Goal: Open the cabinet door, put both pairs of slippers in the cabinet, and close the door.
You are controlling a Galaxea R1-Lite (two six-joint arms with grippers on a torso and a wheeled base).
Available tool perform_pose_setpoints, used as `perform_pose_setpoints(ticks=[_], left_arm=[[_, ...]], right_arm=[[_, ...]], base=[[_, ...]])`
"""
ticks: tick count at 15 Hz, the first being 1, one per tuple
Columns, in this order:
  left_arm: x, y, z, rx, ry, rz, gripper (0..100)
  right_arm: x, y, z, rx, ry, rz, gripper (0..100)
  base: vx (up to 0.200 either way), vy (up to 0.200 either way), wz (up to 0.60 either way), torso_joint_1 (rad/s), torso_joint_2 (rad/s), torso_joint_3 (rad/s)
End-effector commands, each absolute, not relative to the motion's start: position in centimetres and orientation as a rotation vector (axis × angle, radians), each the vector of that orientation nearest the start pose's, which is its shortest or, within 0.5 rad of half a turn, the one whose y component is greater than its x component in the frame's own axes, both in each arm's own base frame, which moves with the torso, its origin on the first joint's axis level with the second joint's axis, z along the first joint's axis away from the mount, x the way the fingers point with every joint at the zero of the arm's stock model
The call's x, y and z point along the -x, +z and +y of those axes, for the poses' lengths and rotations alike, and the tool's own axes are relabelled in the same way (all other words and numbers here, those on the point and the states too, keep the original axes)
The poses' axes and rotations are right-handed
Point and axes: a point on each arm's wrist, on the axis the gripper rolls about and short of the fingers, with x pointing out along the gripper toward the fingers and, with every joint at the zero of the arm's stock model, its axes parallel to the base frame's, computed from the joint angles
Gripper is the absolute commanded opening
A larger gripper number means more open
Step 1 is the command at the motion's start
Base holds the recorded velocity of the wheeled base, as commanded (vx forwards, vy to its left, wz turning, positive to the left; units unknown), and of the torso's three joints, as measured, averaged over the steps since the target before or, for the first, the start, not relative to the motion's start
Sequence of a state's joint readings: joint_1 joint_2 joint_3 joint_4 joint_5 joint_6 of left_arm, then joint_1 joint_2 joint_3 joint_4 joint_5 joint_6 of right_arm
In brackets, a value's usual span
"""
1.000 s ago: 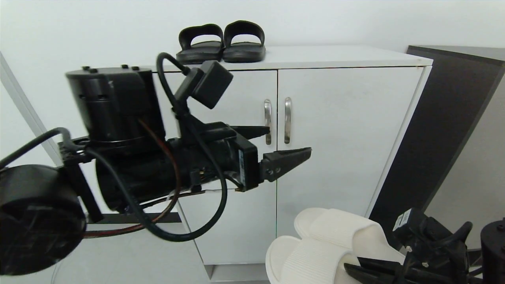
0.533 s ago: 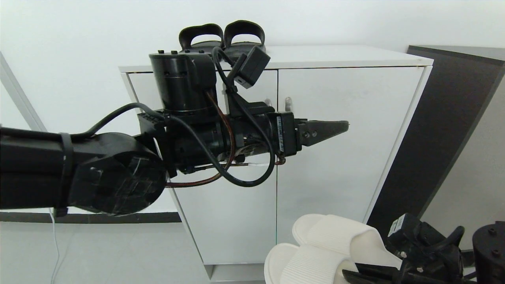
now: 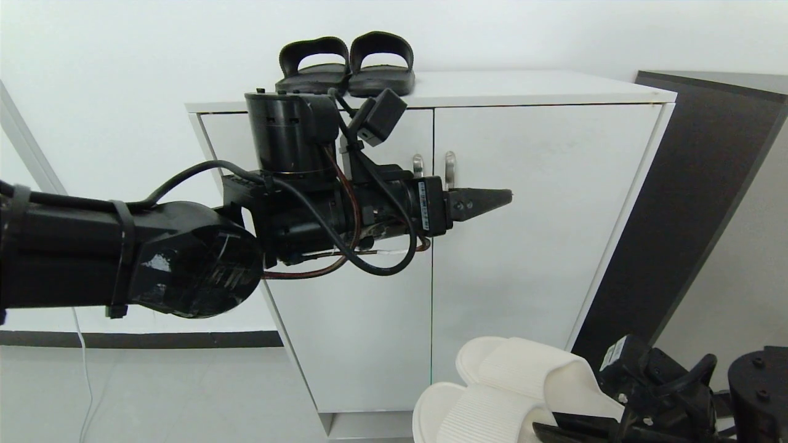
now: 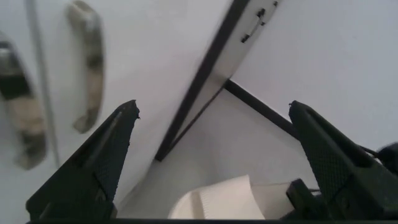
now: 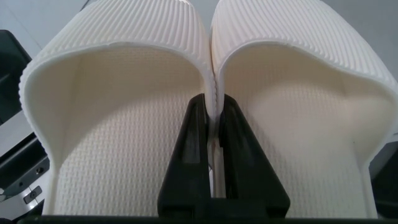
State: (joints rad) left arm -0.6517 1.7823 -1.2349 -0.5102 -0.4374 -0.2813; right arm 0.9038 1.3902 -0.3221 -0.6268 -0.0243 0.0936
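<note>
The white cabinet [image 3: 542, 203] has both doors shut, and two metal handles [image 3: 449, 166] meet at the middle seam. A pair of black slippers [image 3: 345, 64] rests on its top. My left gripper [image 3: 502, 198] hangs level in front of the doors just below the handles. In the left wrist view the left gripper [image 4: 212, 109] is open and holds nothing, with the handles [image 4: 87, 74] off to one side of it. Low at the right, my right gripper [image 3: 554, 424] holds a pair of white slippers [image 3: 511, 381]. Its fingers [image 5: 198, 143] are shut on the two inner walls of the white slippers [image 5: 124, 124].
A tall dark panel [image 3: 695, 215] stands right beside the cabinet's right side. A white wall runs behind, and bare pale floor [image 3: 184, 394] lies to the cabinet's lower left.
My left arm has swung level to the right, its wrist turned, then drawn back a little left. The white slippers in the right gripper sank slightly.
</note>
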Motion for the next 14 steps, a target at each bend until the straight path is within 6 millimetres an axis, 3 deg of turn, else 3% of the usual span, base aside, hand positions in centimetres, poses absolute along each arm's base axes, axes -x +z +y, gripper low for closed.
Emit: perform_pose_setpoints(ticks=[1,14], left_arm=[[-27.3,26.8,-21.8,0.251,-1.059,0.172,100],[-29.9,26.0,-23.3,0.181,-0.935,0.169,100]], right_arm=[[-11.8,13.3,14.9,0.121,0.844,0.453,0],[-11.8,13.3,14.9,0.126,0.84,0.452,0]], base=[[0.0,0.0,0.0,0.0,0.0,0.0],[0.0,0.0,0.0,0.0,0.0,0.0]])
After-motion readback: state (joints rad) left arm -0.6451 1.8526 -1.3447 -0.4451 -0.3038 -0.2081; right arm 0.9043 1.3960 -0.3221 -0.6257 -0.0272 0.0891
